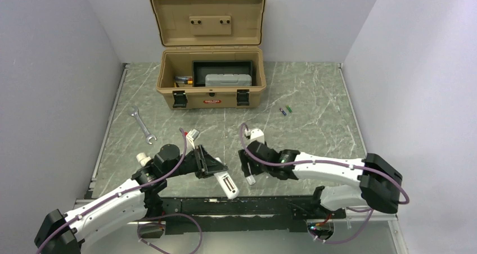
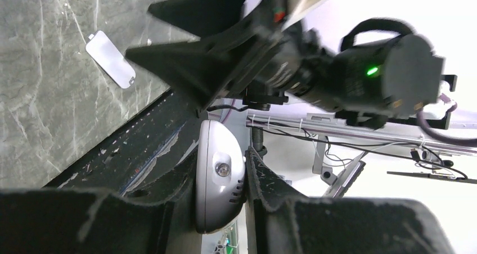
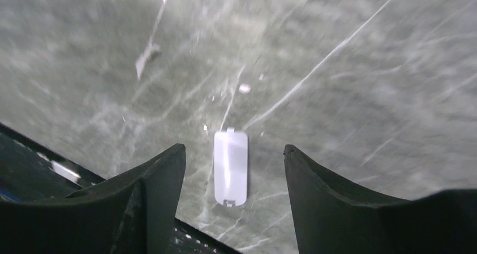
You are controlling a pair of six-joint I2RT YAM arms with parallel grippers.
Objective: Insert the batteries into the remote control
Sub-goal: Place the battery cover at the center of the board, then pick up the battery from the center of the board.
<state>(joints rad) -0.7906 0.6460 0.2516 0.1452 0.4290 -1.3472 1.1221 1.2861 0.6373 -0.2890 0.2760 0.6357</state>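
Left gripper clamped on the remote, held above the table's near edge, long axis slanting toward the bases; right gripper jaws apart, holding nothing, a loose white tab on the table beneath; batteries lie side by side well beyond it, to its right (axis too small to judge); right arm nearer, judged the one to fetch them

Most of the remote control shows, the rest hidden between the pads of the left gripper; the far-right batteries are too small to tell their ends apart, and the table is motion-blurred in the right wrist view.
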